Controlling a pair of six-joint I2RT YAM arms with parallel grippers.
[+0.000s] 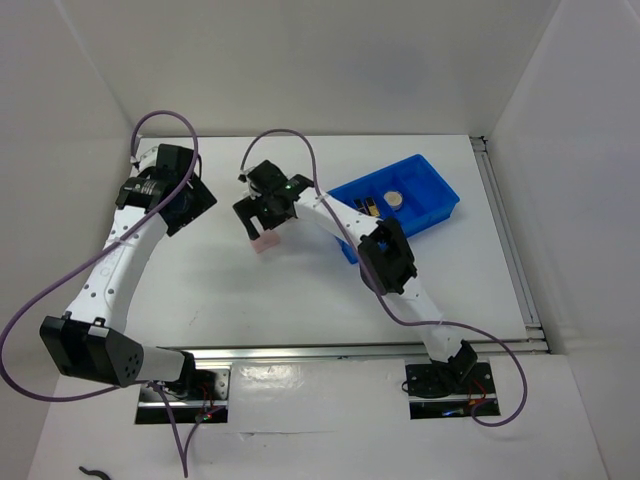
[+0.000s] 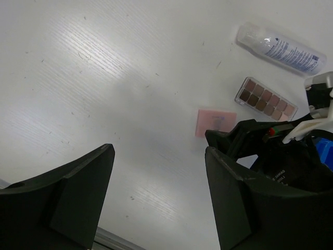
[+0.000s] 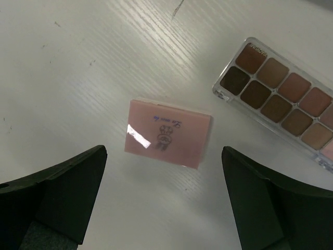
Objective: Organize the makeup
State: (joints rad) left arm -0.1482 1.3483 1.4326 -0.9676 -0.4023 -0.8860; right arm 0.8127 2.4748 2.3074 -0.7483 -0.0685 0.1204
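A pink square pad [image 3: 167,133] with a small drawing lies flat on the white table. My right gripper [image 3: 164,156] hangs open just above it, one finger to each side, not touching. A brown eyeshadow palette [image 3: 283,99] lies beside the pad. The left wrist view shows the pad [image 2: 216,122], the palette [image 2: 266,99] and a clear tube [image 2: 283,49] with a blue label. My left gripper [image 2: 159,147] is open and empty over bare table, left of the pad. From above, the right gripper [image 1: 265,215] covers the palette and tube; the pad [image 1: 265,241] peeks out below it.
The blue plastic bin [image 1: 435,190] stands at the right and holds a round beige compact [image 1: 396,199] and black-gold pencils [image 1: 370,206]. The right arm [image 1: 385,255] crosses in front of the bin. White walls close in the table.
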